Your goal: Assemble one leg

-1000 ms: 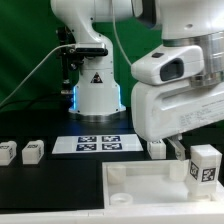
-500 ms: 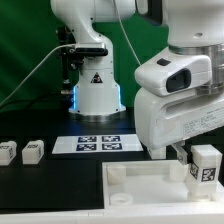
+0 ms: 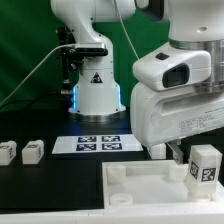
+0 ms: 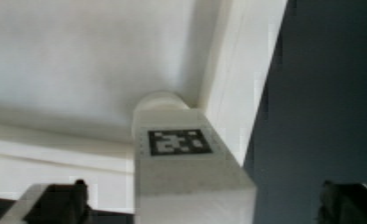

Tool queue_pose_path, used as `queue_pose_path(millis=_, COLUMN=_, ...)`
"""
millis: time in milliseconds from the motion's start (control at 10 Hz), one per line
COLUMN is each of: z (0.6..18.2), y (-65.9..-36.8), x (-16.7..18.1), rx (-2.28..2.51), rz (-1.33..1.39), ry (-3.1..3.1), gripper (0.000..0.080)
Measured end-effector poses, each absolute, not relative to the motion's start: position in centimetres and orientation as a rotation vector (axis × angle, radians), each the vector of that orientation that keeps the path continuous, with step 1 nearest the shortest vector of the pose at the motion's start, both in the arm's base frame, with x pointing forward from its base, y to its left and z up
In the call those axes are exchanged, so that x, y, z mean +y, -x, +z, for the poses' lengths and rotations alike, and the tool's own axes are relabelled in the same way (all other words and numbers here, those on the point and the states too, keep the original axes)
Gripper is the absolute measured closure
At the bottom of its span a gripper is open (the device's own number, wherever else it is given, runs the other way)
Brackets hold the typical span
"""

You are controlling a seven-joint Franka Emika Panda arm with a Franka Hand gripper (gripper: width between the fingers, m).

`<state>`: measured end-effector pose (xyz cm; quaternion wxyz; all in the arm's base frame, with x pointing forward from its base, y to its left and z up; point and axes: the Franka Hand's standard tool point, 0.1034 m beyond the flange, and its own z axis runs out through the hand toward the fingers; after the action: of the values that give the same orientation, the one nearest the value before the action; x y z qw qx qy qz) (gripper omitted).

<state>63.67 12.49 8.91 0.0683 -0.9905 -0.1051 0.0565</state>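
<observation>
gripper (image 4: 201, 204) spread wide, holding nothing | leg (image 4: 183, 150) on white panel (image 4: 73, 60) by its edge, centred in the open gap, untouched | long axis in line with approach

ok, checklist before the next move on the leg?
1. Jaws open: ok, tips wide apart in the wrist view.
2. Leg centred between jaws: ok, roughly midway.
3. Jaws clear of leg: ok, gaps show on both sides.
4. Jaws at grasp height: cannot tell, only the tips show at the frame edge.
5. Leg tag readable: ok, it faces the wrist camera.
6. Spare legs out of the way: two are, far off at the exterior view's left; a third is close behind the gripper.
</observation>
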Motion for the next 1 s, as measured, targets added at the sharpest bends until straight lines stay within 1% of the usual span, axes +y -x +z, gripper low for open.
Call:
queue_pose_path(millis=300, z=7.99, y=-63.6, x=12.34, rx=-0.311, rz=0.146, ry=2.981, gripper=0.015)
queue_pose_path(millis=400, z=7.97, y=-63.63, x=12.18, rx=-0.306, rz=0.146, ry=2.979, gripper=0.015)
queue_pose_path(millis=500, z=7.97, y=-63.59, x=12.31, rx=-0.283, rz=0.148, ry=2.98, gripper=0.0177)
queue_pose_path(millis=600, z=7.96, y=-63.57, x=12.38, rx=-0.259, rz=0.15, ry=2.982, gripper=0.0177)
queue_pose_path(millis=700, z=7.95, y=-63.57, x=12.37, rx=-0.259, rz=0.151, ry=2.982, gripper=0.0356)
queue_pose_path(millis=800, z=7.96, y=-63.59, x=12.26, rx=-0.16, rz=0.157, ry=2.994, gripper=0.0498)
queue_pose_path(millis=1000, z=7.87, y=-63.59, x=12.0, rx=0.137, rz=0.178, ry=3.008, gripper=0.0499)
